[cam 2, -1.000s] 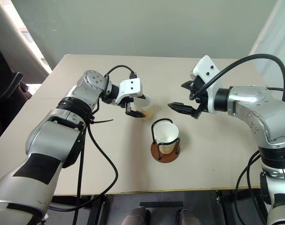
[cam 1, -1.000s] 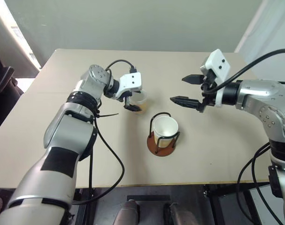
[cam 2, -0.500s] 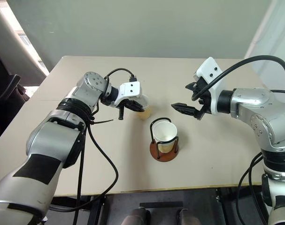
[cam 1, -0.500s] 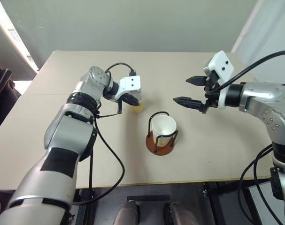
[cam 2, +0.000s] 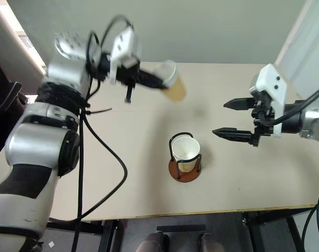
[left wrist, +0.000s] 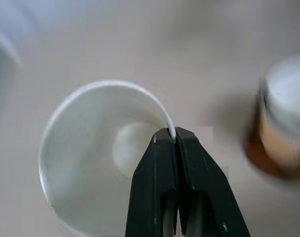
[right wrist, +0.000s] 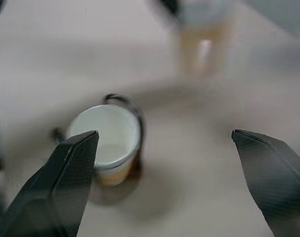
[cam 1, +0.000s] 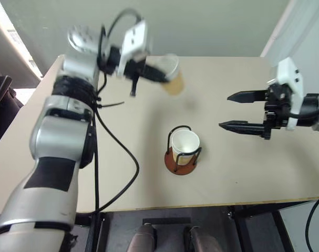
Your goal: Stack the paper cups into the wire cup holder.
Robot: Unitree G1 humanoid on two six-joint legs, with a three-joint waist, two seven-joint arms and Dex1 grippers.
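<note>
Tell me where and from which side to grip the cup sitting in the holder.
Pinch the rim of the cup from straight above, one finger inside the open mouth and one outside. It stands upright in the holder, whose wire loops fence its wall, so probably only the rim is free. The open right gripper is nearest.

I see one paper cup pinched by its rim in my left gripper, lifted clear of the table and tilted. The wire cup holder stands upright below it, toward my right gripper, already holding a nested cup.
</note>
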